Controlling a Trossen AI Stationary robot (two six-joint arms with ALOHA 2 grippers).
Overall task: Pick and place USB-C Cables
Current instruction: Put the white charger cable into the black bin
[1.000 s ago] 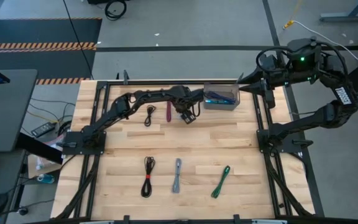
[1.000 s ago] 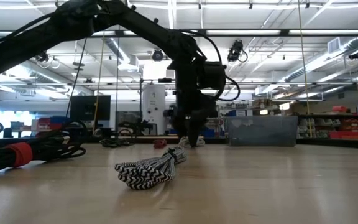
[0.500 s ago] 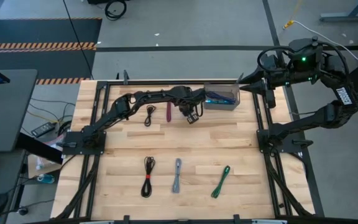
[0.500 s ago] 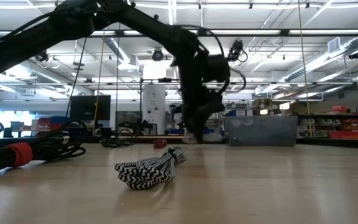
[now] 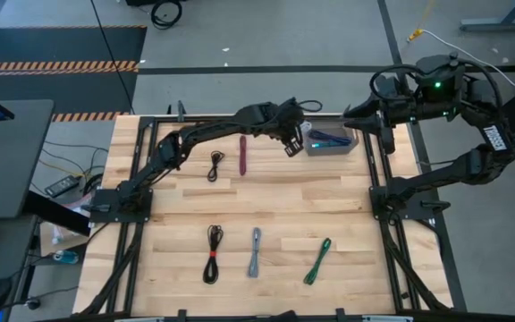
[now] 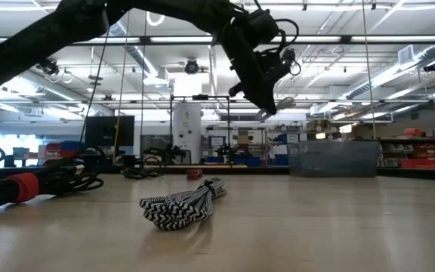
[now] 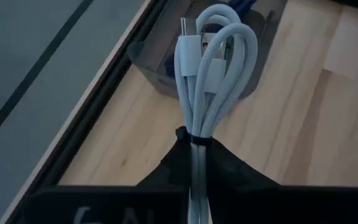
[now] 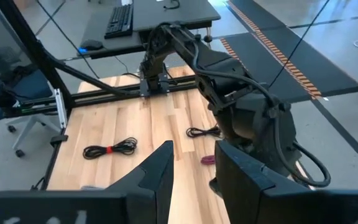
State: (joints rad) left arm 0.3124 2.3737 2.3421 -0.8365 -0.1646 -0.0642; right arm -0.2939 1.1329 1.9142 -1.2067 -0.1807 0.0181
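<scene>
My left gripper (image 5: 291, 145) hangs in the air by the far edge, just left of the translucent grey bin (image 5: 332, 141), and is shut on a white USB-C cable bundle (image 7: 209, 68). In the low view that gripper (image 6: 270, 112) slants down toward the bin (image 6: 332, 159). Blue and purple cables (image 5: 327, 138) lie inside the bin. On the table lie a small black cable (image 5: 215, 165), a maroon one (image 5: 243, 154), a black one with a red tie (image 5: 213, 253), a grey one (image 5: 255, 251) and a green one (image 5: 318, 260). My right gripper (image 8: 194, 168) waits open past the bin at the far right. My left gripper pinches the white bundle between its two fingers at the bundle's banded rear part (image 7: 197, 142). The bundle runs on along the fingers and sticks out beyond their tips, plug ends (image 7: 188, 28) foremost. It is lifted clear of the table, over the bin's rim.
A dark frame rail (image 5: 240, 117) runs along the table's far edge behind the bin. The right arm's base (image 5: 401, 201) stands at the right side. Bare wood lies in the table's middle between the two rows of cables.
My left gripper has risen from the table between the maroon cable and the bin, carrying the white cable clear of the wood, and has swung toward the far right until it hangs beside the bin. The bin now stands slightly farther toward the table's right edge.
</scene>
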